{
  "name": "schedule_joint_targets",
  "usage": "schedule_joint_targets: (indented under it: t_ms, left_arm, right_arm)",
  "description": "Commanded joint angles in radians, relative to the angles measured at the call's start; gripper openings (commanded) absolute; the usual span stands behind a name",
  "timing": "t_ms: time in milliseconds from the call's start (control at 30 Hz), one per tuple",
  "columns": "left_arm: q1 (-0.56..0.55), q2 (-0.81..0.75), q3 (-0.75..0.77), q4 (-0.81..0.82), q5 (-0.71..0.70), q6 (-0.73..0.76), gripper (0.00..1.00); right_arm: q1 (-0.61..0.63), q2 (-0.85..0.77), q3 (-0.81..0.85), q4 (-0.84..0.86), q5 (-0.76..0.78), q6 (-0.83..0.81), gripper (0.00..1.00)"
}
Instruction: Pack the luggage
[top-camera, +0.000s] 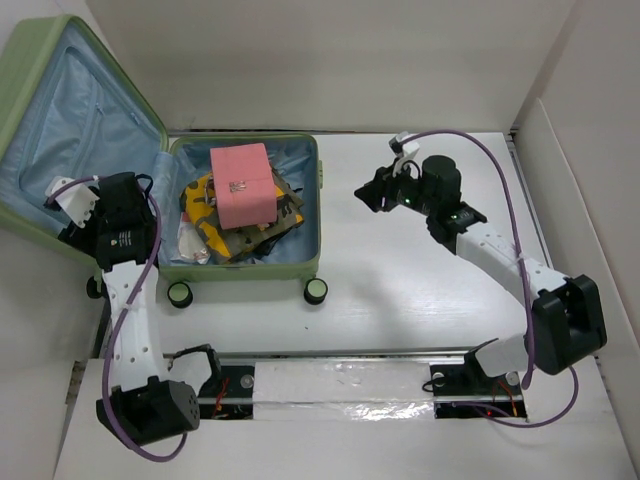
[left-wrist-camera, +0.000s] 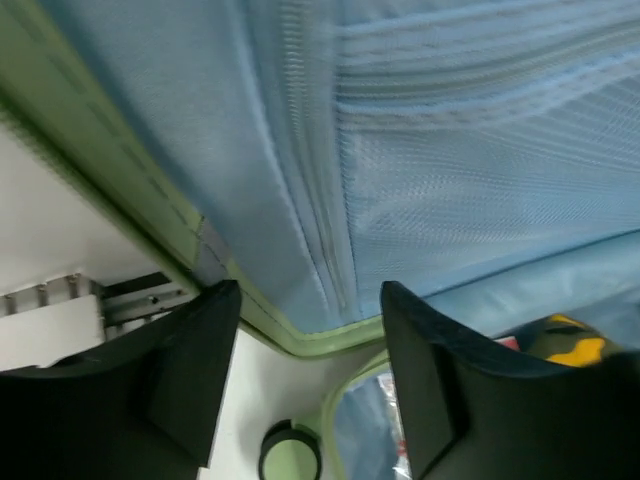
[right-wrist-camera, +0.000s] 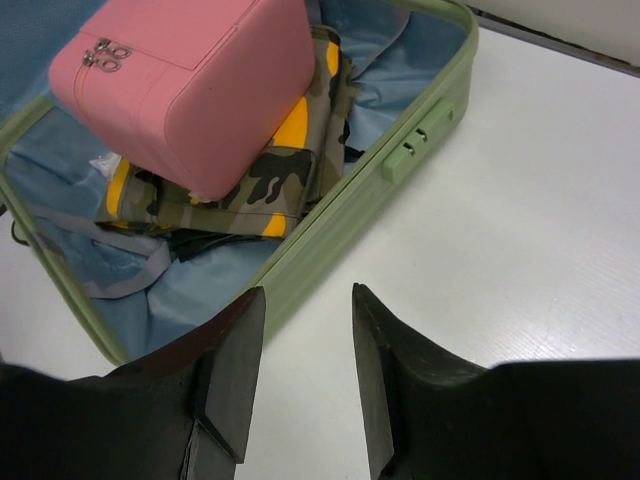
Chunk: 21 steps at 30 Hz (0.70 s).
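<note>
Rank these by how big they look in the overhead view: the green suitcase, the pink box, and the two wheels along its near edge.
1. The luggage, lying open, is by far the largest.
2. The pink box, resting inside it.
3. The left wheel and right wheel look alike, so I won't rank one above the other.

Bright, even light; soft shadows; left wrist view blurred (too close).

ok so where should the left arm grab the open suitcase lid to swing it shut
Probably the green rim of the lid, on its free edge, opposite the packed half. The lid stands open, leaning left; that rim is thin enough to pinch, one finger inside, one on the shell, coming from the left. The left gripper is open, well above the table by the lid's bottom corner.
</note>
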<state>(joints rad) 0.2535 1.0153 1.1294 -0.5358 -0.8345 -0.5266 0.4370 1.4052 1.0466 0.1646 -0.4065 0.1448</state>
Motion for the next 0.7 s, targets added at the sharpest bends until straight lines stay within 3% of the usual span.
schedule_joint_targets:
  t_ms: [0,67,200,300,400,667]
  left_arm:
    - [0.013,-0.026,0.067,-0.076,-0.129,0.007,0.59]
    - [0.013,0.002,0.079,-0.07,-0.173,0.033,0.65]
    - [0.013,0.06,0.122,-0.043,-0.192,0.094,0.65]
    - [0.013,0.091,0.132,-0.116,-0.169,0.021,0.62]
    - [-0.005,0.014,0.141,-0.13,-0.106,-0.021,0.5]
    - [-0.023,-0.11,0.001,-0.18,-0.239,-0.035,0.51]
  right_arm:
    - [-0.003,0.018,0.03,0.013,-0.057,-0.016,0.47]
    - [-0.012,0.032,0.035,0.012,-0.064,-0.016,0.47]
    - [-0.012,0.04,0.036,0.01,-0.069,-0.022,0.47]
    - [-0.012,0.04,0.038,0.006,-0.054,-0.024,0.47]
    - [-0.012,0.058,0.05,0.004,-0.057,-0.027,0.47]
    - [-0.003,0.094,0.064,-0.027,-0.034,-0.039,0.47]
